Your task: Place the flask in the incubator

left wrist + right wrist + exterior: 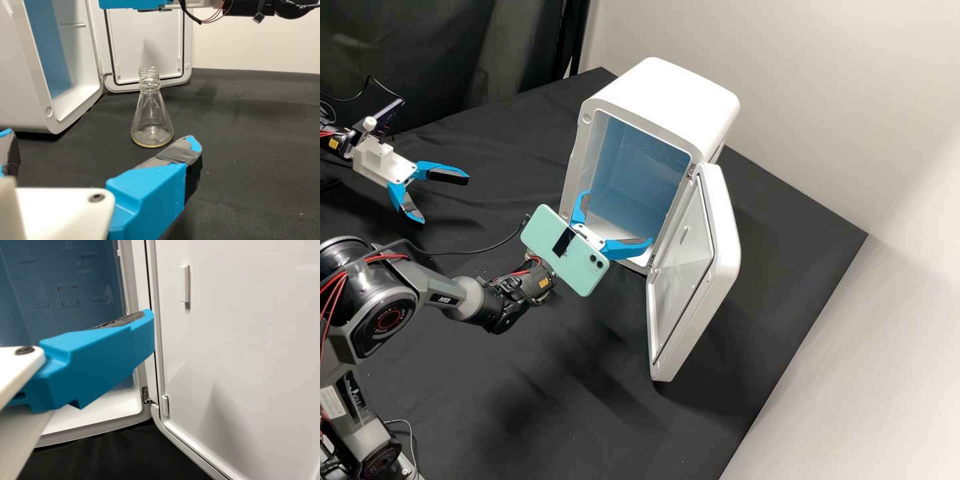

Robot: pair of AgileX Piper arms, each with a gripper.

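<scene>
Your flask (152, 112) is outside the incubator (667, 113). It is clear glass and stands upright on the black surface (540, 387) with its mouth open, and nothing touches it. From your left wrist camera it sits dead ahead, at twelve o'clock of the left pincer (443, 198), apart from both fingers (165, 180). The open door (693, 267) is behind it, and the cabinet's open front is beside that.

Your left pincer is spread wide and holds nothing. In the high view it hangs over the surface at about nine o'clock from the incubator, well apart from it, with its fingers aimed toward the cabinet.

Your right pincer (617, 218) is spread too, and empty. It sits at the mouth of the incubator, at roughly seven o'clock on the opening. One blue finger (577, 212) shows against the blue chamber, and the other points toward the door's hinge edge near the lower sill. Your right wrist camera shows that second finger just beside the hinge and close to the door's inner face; you cannot tell whether it touches. A mint-green phone (577, 263) rides on that arm's wrist.

The incubator stands upright at about one o'clock on the surface, white outside and pale blue within. Its door is swung wide open and hangs at five o'clock from the cabinet.
</scene>
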